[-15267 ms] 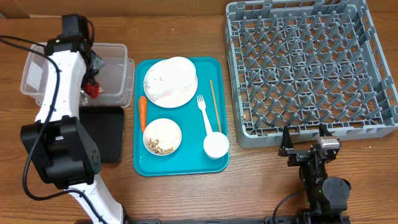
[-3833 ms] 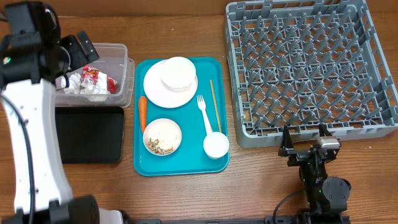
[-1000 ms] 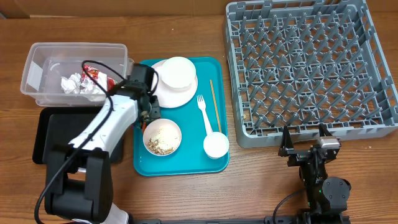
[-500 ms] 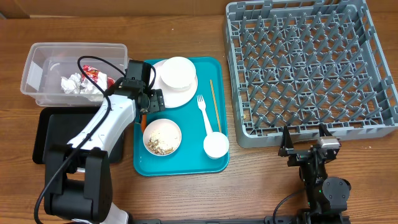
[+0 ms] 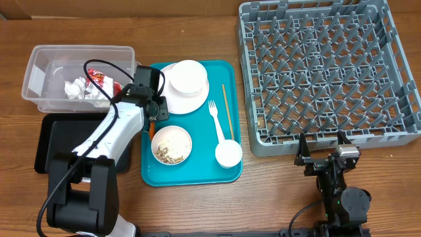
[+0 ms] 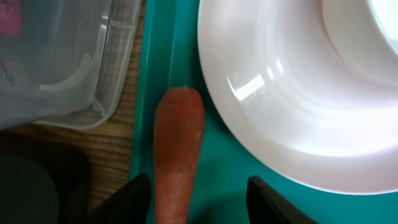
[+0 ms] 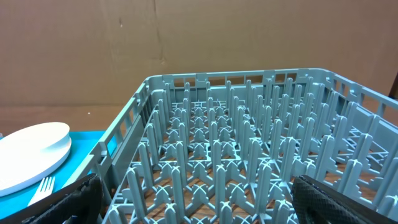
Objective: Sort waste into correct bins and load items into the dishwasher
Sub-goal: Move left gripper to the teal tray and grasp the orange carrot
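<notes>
Clear tub (image 5: 39, 66) holding napkin (image 5: 75, 87) and wrapper (image 5: 99, 80); black tray (image 5: 59, 131) below. Left gripper (image 5: 156, 108) at left edge of teal tray (image 5: 197, 174), hiding most of carrot overhead. Only in left wrist view: jaws apart astride carrot (image 6: 179, 143), not clamped, plate (image 6: 280, 124) just right. Dish rack (image 5: 329, 72) far right; right gripper (image 7: 196, 183) wide open, empty.

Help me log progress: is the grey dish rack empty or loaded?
Empty: the dish rack shows only bare pegs, overhead and from the right wrist.
</notes>
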Robot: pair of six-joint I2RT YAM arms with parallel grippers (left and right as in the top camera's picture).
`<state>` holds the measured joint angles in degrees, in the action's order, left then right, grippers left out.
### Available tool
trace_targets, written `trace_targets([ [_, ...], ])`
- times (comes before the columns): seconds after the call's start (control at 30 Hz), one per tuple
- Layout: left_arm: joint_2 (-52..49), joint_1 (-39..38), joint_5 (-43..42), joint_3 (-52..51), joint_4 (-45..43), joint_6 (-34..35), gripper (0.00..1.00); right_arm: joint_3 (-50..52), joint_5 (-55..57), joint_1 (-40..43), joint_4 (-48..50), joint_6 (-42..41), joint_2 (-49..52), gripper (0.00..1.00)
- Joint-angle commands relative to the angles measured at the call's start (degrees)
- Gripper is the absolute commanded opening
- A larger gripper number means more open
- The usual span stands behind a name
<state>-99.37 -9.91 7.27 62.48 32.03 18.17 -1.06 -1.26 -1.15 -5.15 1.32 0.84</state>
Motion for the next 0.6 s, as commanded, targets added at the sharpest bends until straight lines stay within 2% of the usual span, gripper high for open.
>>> trace_targets([
  [0.0,0.26,-0.24,1.14,-0.55,-0.87,-1.51,0.53,0.61,-0.11,0.26,0.44,0.02,-0.66,1.00],
  [0.57,0.26,-0.24,2.29,-3.08,-2.32,-1.49,0.56,0.61,-0.11,0.26,0.44,0.02,-0.68,1.00],
])
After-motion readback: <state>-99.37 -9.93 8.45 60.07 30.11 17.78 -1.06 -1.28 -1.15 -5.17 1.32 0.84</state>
